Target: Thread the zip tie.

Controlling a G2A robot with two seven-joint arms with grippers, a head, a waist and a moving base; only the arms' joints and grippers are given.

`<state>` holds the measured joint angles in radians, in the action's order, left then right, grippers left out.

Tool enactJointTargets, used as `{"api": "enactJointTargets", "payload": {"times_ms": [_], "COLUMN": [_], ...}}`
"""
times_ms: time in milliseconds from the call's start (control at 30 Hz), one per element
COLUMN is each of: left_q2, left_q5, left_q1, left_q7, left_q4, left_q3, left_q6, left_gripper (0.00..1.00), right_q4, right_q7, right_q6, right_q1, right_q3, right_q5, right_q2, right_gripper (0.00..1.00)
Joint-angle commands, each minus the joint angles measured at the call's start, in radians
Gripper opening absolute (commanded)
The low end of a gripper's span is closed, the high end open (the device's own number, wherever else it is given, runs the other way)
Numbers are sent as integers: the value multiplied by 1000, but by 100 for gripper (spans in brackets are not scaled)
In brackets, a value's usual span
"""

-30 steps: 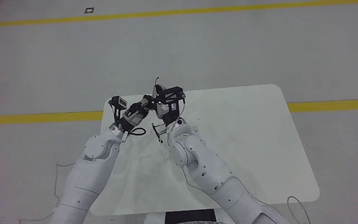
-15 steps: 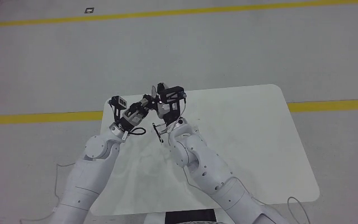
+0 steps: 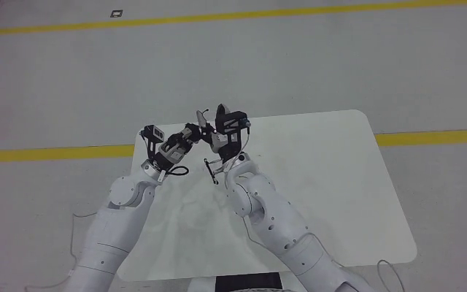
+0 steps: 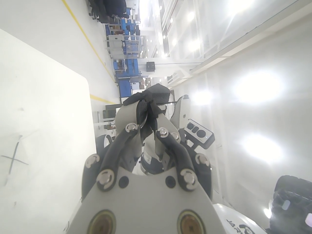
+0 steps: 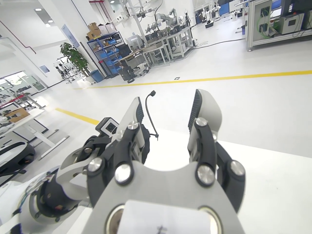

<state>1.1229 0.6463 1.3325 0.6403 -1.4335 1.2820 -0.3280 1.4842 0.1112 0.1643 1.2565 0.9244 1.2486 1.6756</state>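
Note:
A thin black zip tie (image 5: 150,115) stands curved upward, its small head (image 5: 153,93) at the top. My left gripper (image 4: 147,107) is shut on the tie's lower part, above the far left corner of the white table (image 3: 314,168). My right gripper (image 5: 168,109) is open, its two fingers on either side of the tie without touching it. From above, the tie (image 3: 201,117) shows as a short dark line between the right gripper's two fingers. The strap's lower end is hidden inside the left fingers.
The table top (image 5: 268,171) spreads wide and bare to the right of both arms. A pencilled cross (image 4: 13,158) marks the surface near the left arm. The table's far edge and rounded corner (image 4: 85,81) lie just beyond the grippers, with floor beyond.
The right gripper has shifted slightly to the right, away from the left one. The tie's upper end now sits lower and leans more right. The left arm has barely moved.

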Motion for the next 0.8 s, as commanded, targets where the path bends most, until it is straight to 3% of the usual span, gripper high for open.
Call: {"api": "enactJointTargets", "payload": {"times_ms": [0, 300, 433, 767], "left_q2": [0, 1, 1, 2], "left_q5": [-3, -16, -17, -15], "left_q1": [0, 2, 2, 7], "left_q7": [-1, -7, -6, -1], "left_q4": [1, 0, 0, -7], "left_q3": [0, -3, -3, -1], "left_q6": [0, -3, -3, -5], "left_gripper": [0, 0, 0, 0], "right_q4": [8, 4, -1, -7], "right_q7": [-1, -8, -6, -16], "right_q6": [-9, -49, -50, -49], "right_q1": [4, -1, -3, -3], "right_q3": [5, 6, 4, 0], "right_q5": [-8, -65, -70, -58], "right_q2": [-1, 2, 4, 4], "right_gripper": [35, 20, 0, 0]}}
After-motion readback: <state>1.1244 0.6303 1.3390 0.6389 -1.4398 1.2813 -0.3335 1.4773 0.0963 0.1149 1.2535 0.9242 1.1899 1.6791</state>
